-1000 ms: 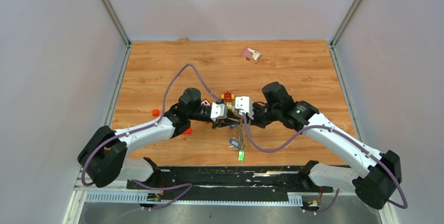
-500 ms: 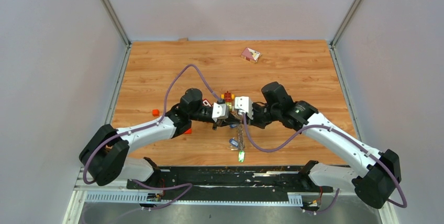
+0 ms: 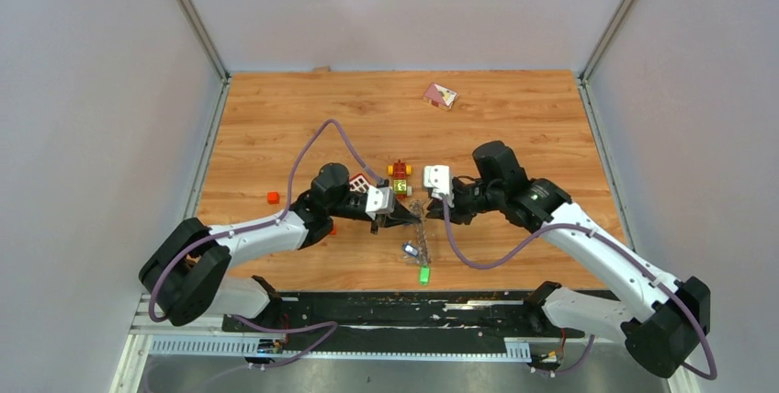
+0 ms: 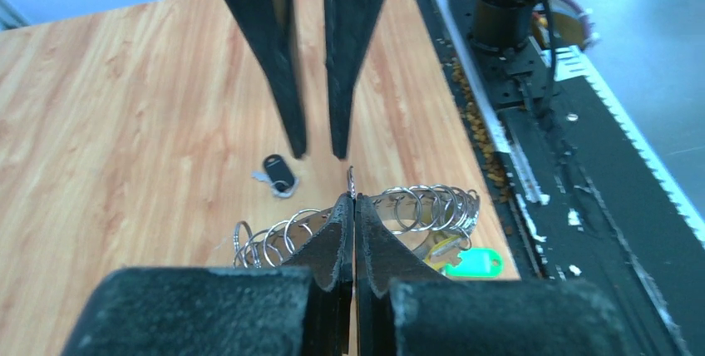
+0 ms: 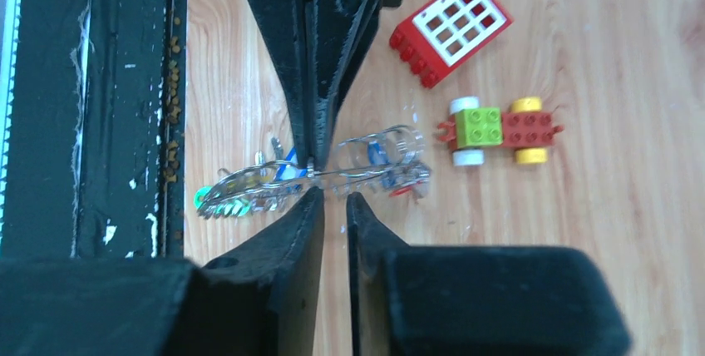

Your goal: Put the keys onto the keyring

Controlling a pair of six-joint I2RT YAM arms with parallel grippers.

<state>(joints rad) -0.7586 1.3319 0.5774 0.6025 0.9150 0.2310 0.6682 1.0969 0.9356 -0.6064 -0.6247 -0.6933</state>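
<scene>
So the keyring [image 4: 428, 206] is held up in the air above mid-table between the two arms, and it's looking more like a loose coil of small wire rings than one clean hoop, with part of it trailing toward the near edge of the table [image 3: 276, 117]. The left gripper [image 4: 355, 205] is pinching it, jaws fully closed on the wire at the top of the coil. A green-headed key [image 4: 472, 263] is lying at the near end of the coil, and I'm guessing that one's already on, though I can't tell for sure. A black-headed key [image 4: 278, 175] is lying on the wood below the ring and apart from it, so that one's looking undone. The right gripper [image 5: 334, 198] is hovering right next to the ring with its jaws a narrow crack apart, holding nothing. I'm reading this as partway: ring secured, at least one key waiting to get picked up and threaded. A toy car [image 5: 499, 127] and a red window brick [image 5: 449, 27] are just sitting nearby.
</scene>
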